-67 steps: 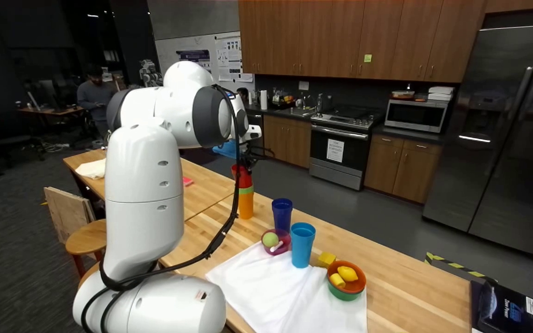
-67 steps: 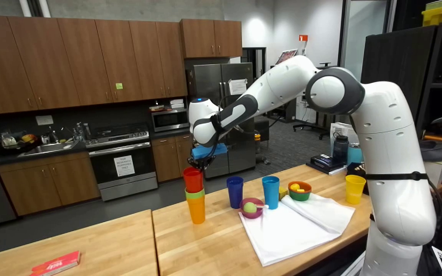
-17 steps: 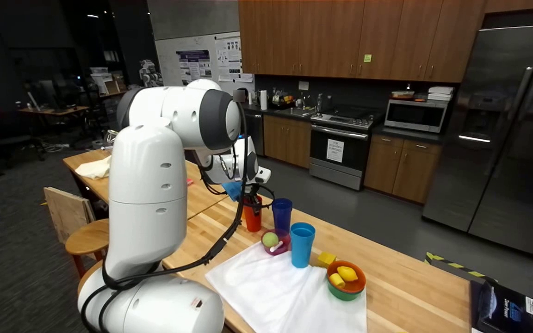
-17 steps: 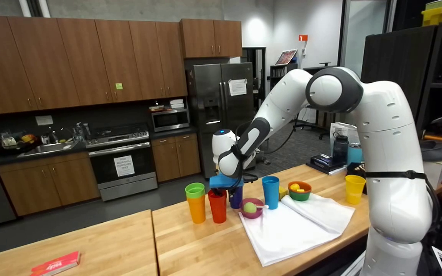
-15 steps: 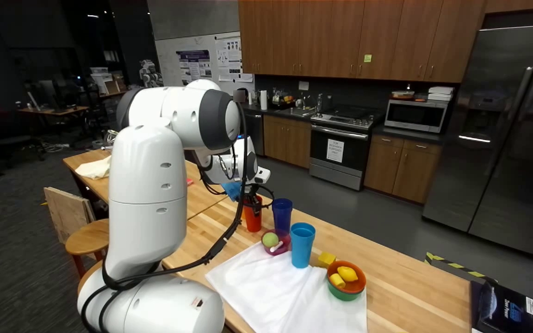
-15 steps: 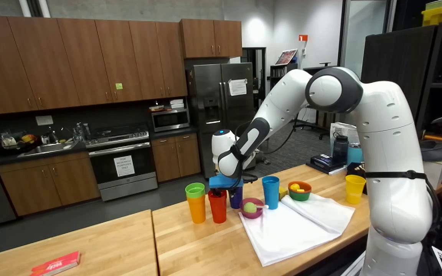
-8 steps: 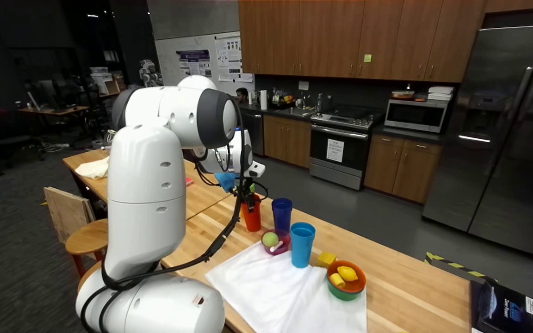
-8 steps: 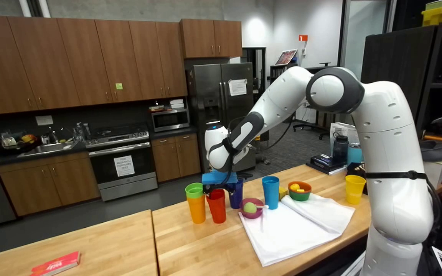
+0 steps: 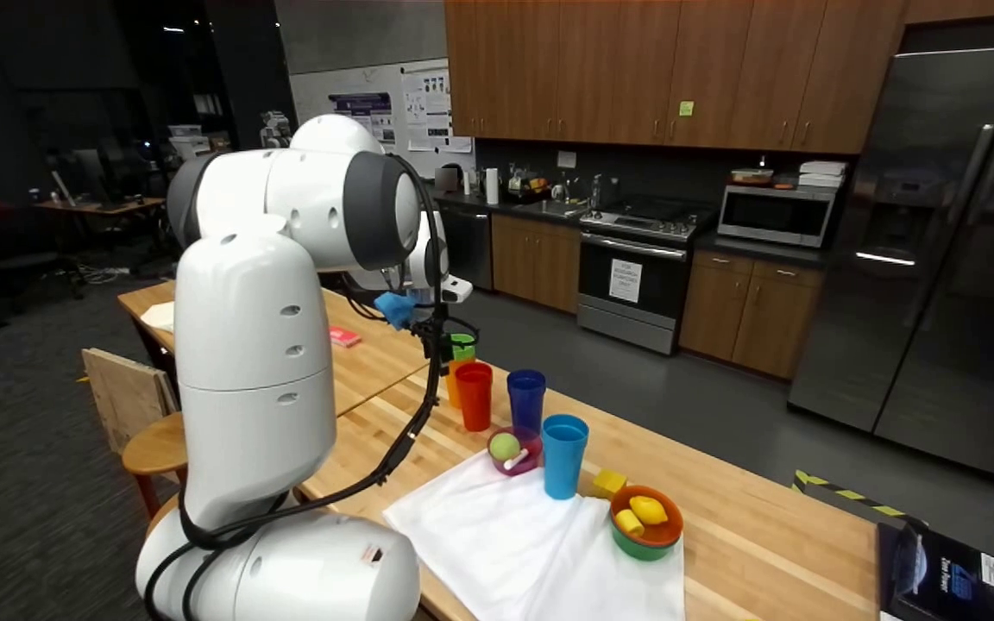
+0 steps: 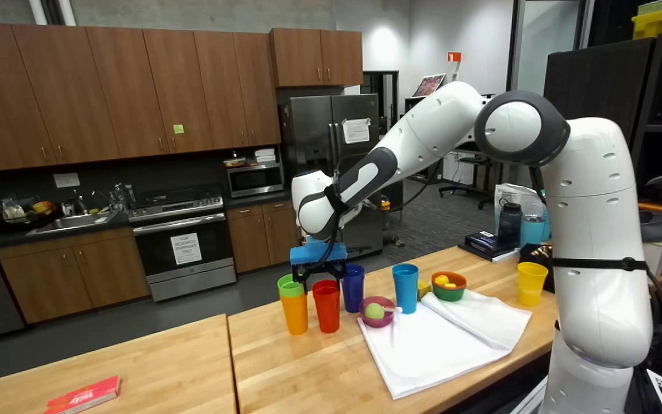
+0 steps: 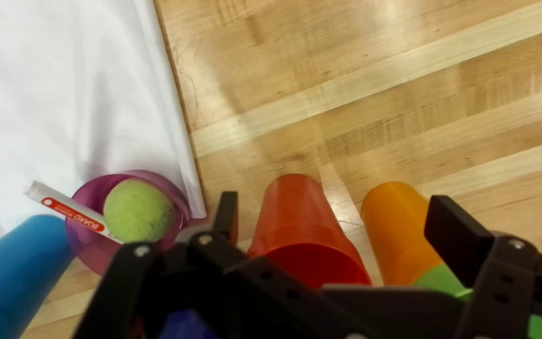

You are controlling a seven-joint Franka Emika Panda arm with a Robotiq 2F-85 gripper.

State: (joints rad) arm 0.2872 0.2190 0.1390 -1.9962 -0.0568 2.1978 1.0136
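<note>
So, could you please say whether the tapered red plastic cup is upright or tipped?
Upright: in both exterior views, the red cup stands on the pale wooden table, its rim facing up.

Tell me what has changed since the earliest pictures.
The red cup has moved down from the top of the stacked green cup and orange cup onto the table, toward the dark blue cup. The gripper has let it go and risen clear, open. The light blue cup, purple bowl and white cloth stayed as they were.
</note>
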